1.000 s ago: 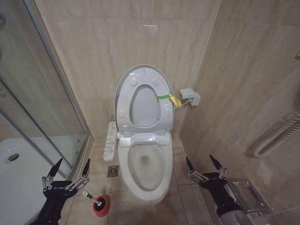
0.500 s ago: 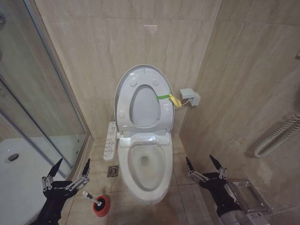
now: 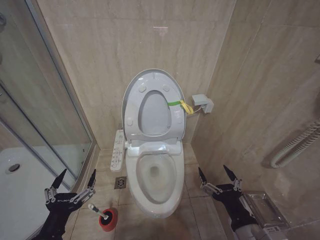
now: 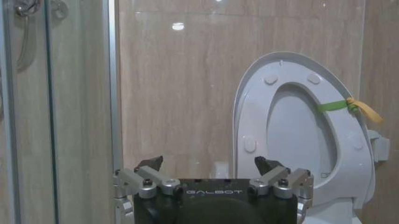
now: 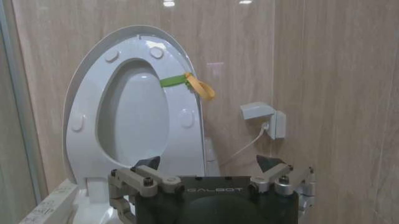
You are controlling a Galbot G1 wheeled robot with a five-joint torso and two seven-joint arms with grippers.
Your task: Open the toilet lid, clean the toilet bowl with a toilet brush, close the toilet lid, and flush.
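Note:
The toilet lid (image 3: 152,112) stands raised against the back wall, with a yellow-green strap (image 3: 177,103) tied at its right side. Below it the toilet bowl (image 3: 134,180) lies exposed. The toilet brush (image 3: 96,209) rests tilted in its red cup holder (image 3: 108,220) on the floor left of the bowl. My left gripper (image 3: 77,175) hangs open just above and left of the brush, touching nothing. On the other side of the bowl, my right gripper (image 3: 213,171) is open and holds nothing. The left wrist view has the left gripper (image 4: 208,162) facing the lid (image 4: 293,121). The right wrist view puts the right gripper (image 5: 209,161) before the lid (image 5: 134,112).
A glass shower door (image 3: 45,115) and white shower tray (image 3: 20,185) close off the left. A narrow button panel (image 3: 118,150) sits beside the bowl, with a floor drain (image 3: 120,182) below it. On the right are a wall box (image 3: 202,102), a white hose (image 3: 295,145) and the tiled side wall.

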